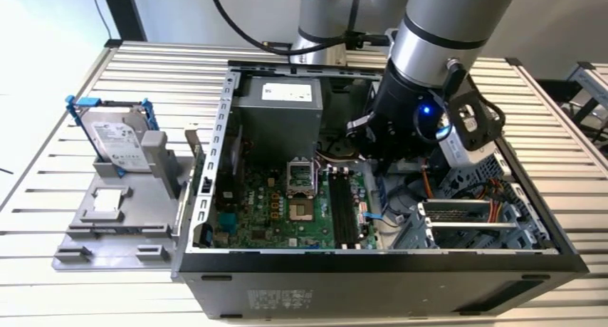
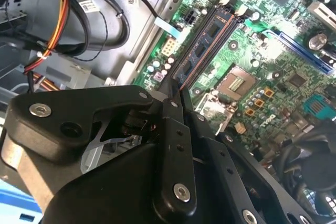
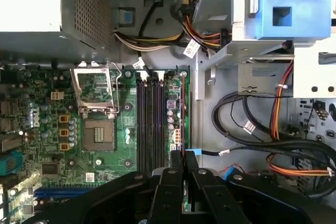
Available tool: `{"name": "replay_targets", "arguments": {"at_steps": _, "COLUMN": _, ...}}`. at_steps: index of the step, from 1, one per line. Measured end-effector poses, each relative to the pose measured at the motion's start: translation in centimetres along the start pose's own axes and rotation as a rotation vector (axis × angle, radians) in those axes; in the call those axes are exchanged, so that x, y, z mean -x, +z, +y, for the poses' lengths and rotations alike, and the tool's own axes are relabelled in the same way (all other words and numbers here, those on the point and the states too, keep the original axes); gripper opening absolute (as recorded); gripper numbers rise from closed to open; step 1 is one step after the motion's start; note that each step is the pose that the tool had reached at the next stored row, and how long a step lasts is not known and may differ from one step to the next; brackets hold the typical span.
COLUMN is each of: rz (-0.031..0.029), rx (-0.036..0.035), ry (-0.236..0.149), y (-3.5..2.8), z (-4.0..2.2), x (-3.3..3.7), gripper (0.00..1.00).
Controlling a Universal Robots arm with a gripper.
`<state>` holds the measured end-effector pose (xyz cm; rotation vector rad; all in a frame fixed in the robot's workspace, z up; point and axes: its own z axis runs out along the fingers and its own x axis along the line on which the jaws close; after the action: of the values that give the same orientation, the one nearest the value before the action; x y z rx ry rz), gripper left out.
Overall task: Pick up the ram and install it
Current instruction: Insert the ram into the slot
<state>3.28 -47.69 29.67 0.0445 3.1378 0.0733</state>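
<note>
Gripper (image 3: pixel 184 156) fingers are squeezed tight on the ram (image 2: pixel 202 51), a thin stick held on its edge, lying along the long dark slots (image 3: pixel 150 124) on the green board (image 3: pixel 105 156). I cannot tell if it touches a slot. I think it should be straight and in line, then go down softly and evenly, clear of the wires (image 3: pixel 294 148).

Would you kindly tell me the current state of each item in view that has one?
computer case: on its side, panel off.
gripper: shut on the ram.
ram: held on edge inside the case; whether it is seated cannot be told.
processor socket: cover raised, empty.
hard drive: upright in its grey stand.
chip: lying flat on the stand.
</note>
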Motion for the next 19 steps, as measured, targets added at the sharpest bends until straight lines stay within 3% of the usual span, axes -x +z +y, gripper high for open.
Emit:
{"name": "replay_targets", "arguments": {"at_steps": 7, "rz": -0.0005, "rx": 0.0001, "ry": 0.000, "y": 1.27, "z": 0.30, "x": -0.37, "gripper": 0.00}}
{"name": "replay_targets", "arguments": {"at_steps": 19, "rz": 0.0007, "rx": 0.0001, "ry": -0.025, "y": 3.47, "z": 0.20, "x": -0.75, "gripper": 0.00}}
